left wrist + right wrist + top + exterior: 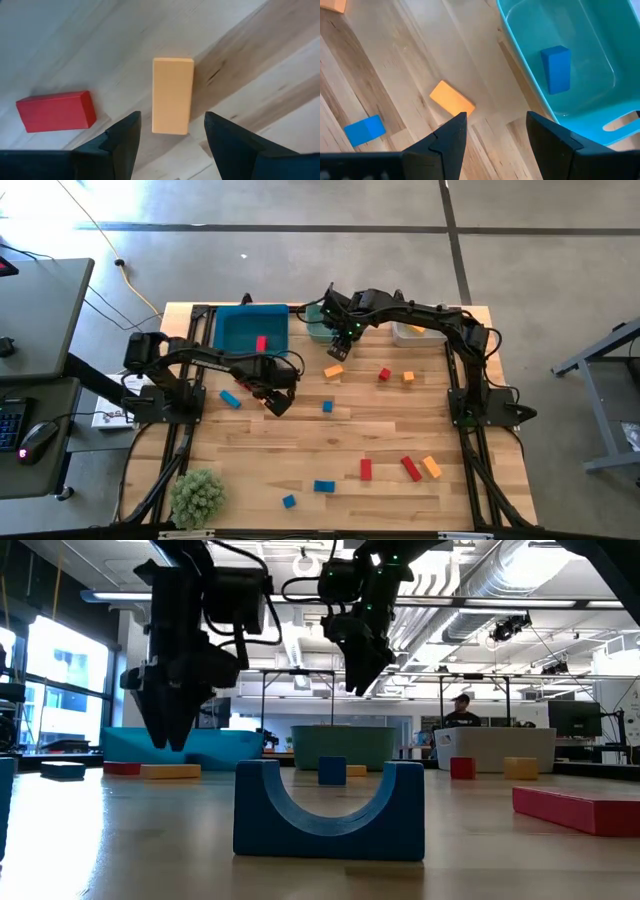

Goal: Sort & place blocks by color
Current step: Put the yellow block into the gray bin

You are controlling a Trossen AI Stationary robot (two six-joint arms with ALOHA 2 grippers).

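An orange bar (pixel 172 95) lies flat on the wood table, and a red bar (pixel 55 111) lies beside it. My left gripper (pixel 172 132) hangs open just above the orange bar, pointing down, with one finger on each side of the bar's near end, touching nothing. In the high view this gripper (pixel 275 395) covers both bars. My right gripper (pixel 495 130) is open and empty, held high near the teal bin (pixel 585 40), which holds a blue block (pixel 556 69). Another orange block (pixel 452 98) and a blue block (pixel 365 129) lie below it.
The blue bin (pixel 235 330) holds a red block (pixel 261 343); a white bin (pixel 410 332) stands at the far right. Loose blocks lie scattered across the table, among them red (pixel 366 469), orange (pixel 431 467) and blue (pixel 324 486). A green plant (pixel 198 495) sits at the near left.
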